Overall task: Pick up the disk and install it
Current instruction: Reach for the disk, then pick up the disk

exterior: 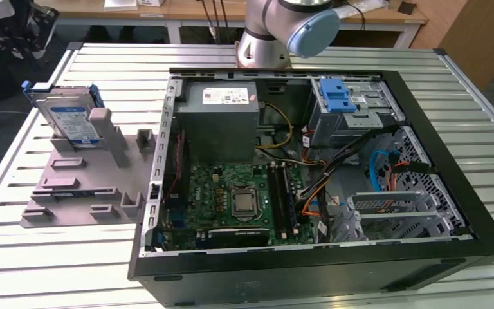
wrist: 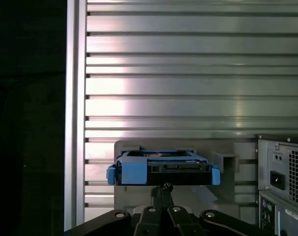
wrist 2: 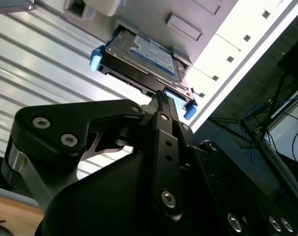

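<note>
The disk (exterior: 69, 119), silver with a white-and-blue label and a blue carrier frame, stands on edge in a slot of the grey holder (exterior: 75, 187) on the exterior view's left. In both wrist views my gripper (wrist: 162, 187) (wrist 2: 161, 94) points at the disk (wrist: 161, 167) (wrist 2: 139, 56) from a short way off, apart from it. Its two fingers lie pressed together with nothing between them. The arm (exterior: 282, 26) rises behind the open computer case (exterior: 316, 270).
The case lies open on the ribbed metal table (exterior: 101, 64), with motherboard, cables and a drive bay with a blue latch (exterior: 341, 96) at the back. The case's rear panel (wrist: 282, 182) sits beside the holder. Past the table's left edge (wrist: 73, 123) all is dark.
</note>
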Tool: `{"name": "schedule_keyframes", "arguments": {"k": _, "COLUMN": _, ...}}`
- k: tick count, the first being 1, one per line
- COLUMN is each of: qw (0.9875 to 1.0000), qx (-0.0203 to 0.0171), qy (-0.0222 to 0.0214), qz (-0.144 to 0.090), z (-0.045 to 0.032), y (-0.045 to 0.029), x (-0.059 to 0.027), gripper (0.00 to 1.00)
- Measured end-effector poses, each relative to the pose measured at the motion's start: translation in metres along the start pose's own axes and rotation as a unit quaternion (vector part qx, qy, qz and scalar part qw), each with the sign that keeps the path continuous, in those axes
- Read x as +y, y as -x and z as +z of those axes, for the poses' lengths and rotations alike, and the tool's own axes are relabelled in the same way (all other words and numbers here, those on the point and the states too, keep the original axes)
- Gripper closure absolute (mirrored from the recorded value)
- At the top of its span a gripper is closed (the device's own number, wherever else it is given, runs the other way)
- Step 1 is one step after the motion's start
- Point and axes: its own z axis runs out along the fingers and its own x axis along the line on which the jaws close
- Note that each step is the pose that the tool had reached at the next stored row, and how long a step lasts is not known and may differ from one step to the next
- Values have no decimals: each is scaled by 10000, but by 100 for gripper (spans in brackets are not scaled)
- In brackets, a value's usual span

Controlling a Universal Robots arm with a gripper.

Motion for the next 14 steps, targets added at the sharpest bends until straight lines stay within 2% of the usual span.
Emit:
{"name": "schedule_keyframes", "arguments": {"k": 6, "qw": 10000, "qx": 4, "qy": 0, "qz": 0, "z": 13, "y": -127, "x": 4, "gripper": 89}}
{"name": "schedule_keyframes", "arguments": {"k": 14, "qw": 10000, "qx": 22, "qy": 0, "qz": -55, "z": 24, "y": -148, "x": 3, "gripper": 89}}
